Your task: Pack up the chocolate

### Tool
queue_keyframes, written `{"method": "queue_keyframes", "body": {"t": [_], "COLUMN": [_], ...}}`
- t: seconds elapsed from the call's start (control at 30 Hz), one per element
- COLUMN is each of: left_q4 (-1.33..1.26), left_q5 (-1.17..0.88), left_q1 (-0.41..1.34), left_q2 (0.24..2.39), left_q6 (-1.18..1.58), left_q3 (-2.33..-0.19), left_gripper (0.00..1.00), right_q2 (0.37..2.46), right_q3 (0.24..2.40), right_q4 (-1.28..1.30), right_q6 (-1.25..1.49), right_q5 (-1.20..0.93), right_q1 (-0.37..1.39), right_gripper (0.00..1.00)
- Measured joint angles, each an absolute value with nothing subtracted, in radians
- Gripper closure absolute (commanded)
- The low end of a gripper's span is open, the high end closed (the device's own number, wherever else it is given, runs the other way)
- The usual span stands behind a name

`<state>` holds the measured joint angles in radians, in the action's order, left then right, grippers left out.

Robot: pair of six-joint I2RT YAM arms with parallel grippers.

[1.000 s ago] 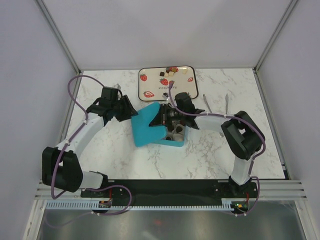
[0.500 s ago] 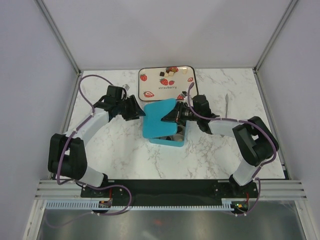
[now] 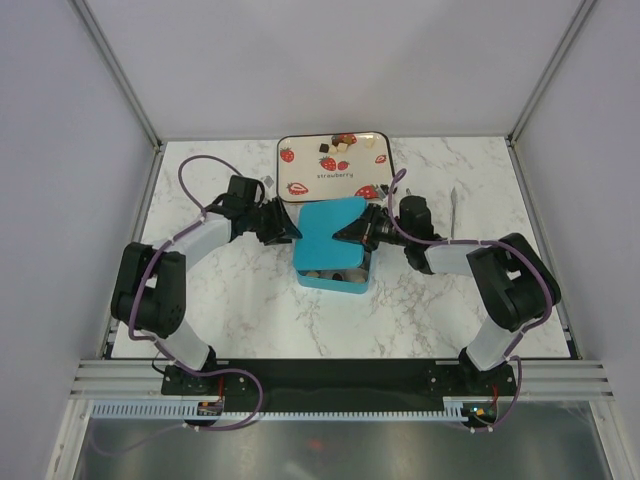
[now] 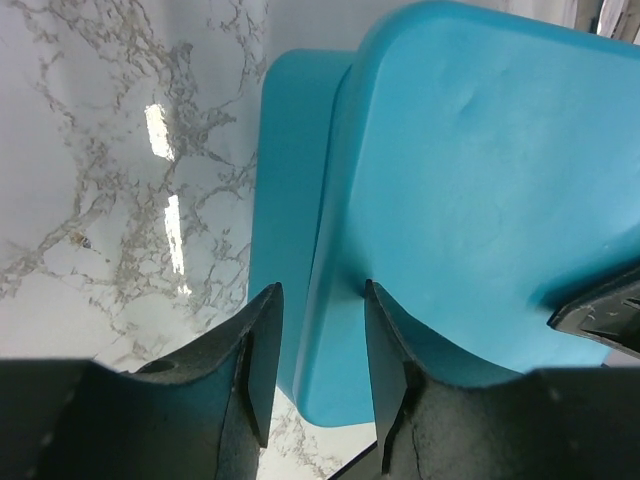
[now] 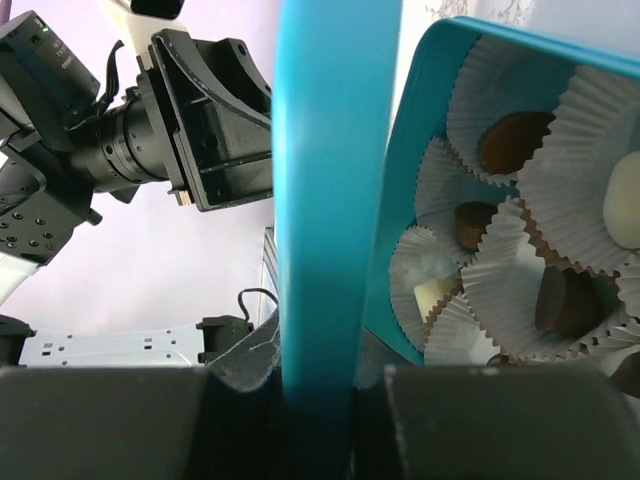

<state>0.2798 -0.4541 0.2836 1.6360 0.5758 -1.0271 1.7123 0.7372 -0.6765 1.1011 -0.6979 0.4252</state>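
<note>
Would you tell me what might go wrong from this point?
The lid, held by the right gripper only, sits tilted and offset over the box; lowering it may crush the liner cups. Chocolates left on the tray might go unpacked.

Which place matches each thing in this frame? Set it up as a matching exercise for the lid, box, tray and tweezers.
Things:
1. lid
2. box
3. tray
4. tweezers

Places:
A. clamped in the right end effector
B. at the far edge, carrying loose chocolates
C. lying flat, to the right of that end effector
D. beneath the lid, holding liner cups

Pairs: 1-A, 2-D, 3-B, 4-C
</note>
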Motion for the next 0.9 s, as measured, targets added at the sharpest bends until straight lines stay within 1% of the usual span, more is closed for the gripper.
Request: {"method": "queue_keyframes", "body": {"t": [0.33, 0.53, 0.73, 0.8, 0.9], "left_q4": [0.255, 0.255, 0.255, 0.256, 0.255], "left_q5": [-0.464, -0.464, -0.463, -0.46, -0.455], "left_q1": [0.301, 0.305, 0.316, 0.319, 0.323], "left_q2": [1.667, 1.669, 1.669, 1.669, 1.669], "left_q6": [0.576, 0.576, 0.576, 0.576, 0.577], "left_q3": [-1.028, -1.028, -1.027, -1.023, -1.01], "left_gripper": [0.61, 0.61, 0.62, 0.62, 0.62], "right_q2": [1.73, 1.737, 1.746, 1.752, 1.756], "right_q3": [0.712, 0.694, 0.683, 0.681, 0.679], "right_q4": [-0.708, -0.737, -0.751, -0.748, -0.746], "right_q6": [1.128, 1.139, 1.141, 1.141, 1.14], "right_q5": [-0.701, -0.702, -0.706, -0.708, -0.707], "right_q1": [0.41, 0.41, 0.41, 0.409, 0.408], "right_gripper": [0.79, 0.77, 0.69, 0.62, 0.57]}}
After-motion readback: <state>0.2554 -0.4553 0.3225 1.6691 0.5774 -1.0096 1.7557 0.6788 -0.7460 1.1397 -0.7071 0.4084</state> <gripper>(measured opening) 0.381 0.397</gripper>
